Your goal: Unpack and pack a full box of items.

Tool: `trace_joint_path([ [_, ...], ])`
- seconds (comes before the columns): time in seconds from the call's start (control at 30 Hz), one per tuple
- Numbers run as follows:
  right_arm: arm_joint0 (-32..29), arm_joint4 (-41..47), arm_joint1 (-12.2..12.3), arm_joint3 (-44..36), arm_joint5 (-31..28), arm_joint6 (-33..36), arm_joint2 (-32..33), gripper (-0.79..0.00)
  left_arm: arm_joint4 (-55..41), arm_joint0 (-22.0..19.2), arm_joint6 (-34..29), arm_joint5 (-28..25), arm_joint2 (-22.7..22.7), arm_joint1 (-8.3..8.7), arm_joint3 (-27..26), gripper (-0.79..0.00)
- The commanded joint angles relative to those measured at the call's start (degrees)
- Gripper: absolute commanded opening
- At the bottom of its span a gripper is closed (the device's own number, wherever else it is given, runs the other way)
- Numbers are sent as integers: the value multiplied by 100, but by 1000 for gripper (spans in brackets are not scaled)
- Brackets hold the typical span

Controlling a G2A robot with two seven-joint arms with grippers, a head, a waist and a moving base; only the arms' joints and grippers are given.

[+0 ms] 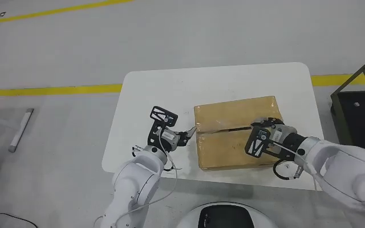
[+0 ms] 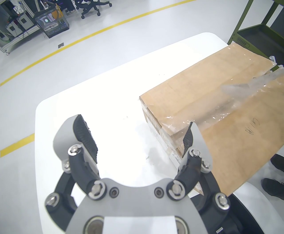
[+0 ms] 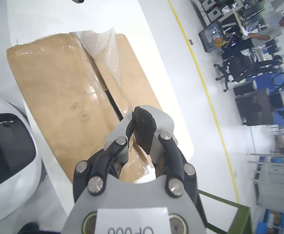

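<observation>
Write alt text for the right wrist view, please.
The right gripper, shut on a strip of clear tape, holds it lifted off the centre seam of a closed cardboard box on a white table. The seam shows a dark gap near the gripper.
</observation>
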Motion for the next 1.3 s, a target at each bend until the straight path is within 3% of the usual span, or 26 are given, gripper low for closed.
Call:
trace_joint_path([
  [0.0,-58,-134,2,43,103,-181,-12,-582,-3,1,-8,10,3,1,2,0],
  [0.07,-143,-122,3,102,197,-283,-3,-462,-17,2,-9,18,3,1,-1,0],
  [0.1,-187,-69,2,119,248,-310,11,-135,-15,1,-9,26,1,2,-1,0],
  [0.13,-221,-38,4,110,276,-321,40,0,-13,2,-8,31,3,2,-1,0],
  [0.43,-749,1164,34,-105,599,-130,1011,0,-56,-32,-9,19,15,5,55,0],
  [0.6,-1113,2901,22,40,1148,-38,1924,0,-80,-91,16,-13,34,5,103,0],
  [0.7,-1272,4505,-6,282,1799,71,2348,0,-99,-119,19,-38,44,6,120,0],
  [0.8,-1360,5408,14,397,1882,435,2567,0,-133,-140,22,-60,56,7,137,0],
  [1.1,-1362,7758,30,856,2424,862,2296,0,-159,-155,12,-104,44,17,132,0],
  [1.2,-1213,7529,59,1034,2514,1037,2037,0,-167,-141,6,-123,10,25,118,0],
  [1.27,-1061,7158,73,1116,2610,1064,1751,-89,-171,-131,4,-122,-16,30,108,0],
])
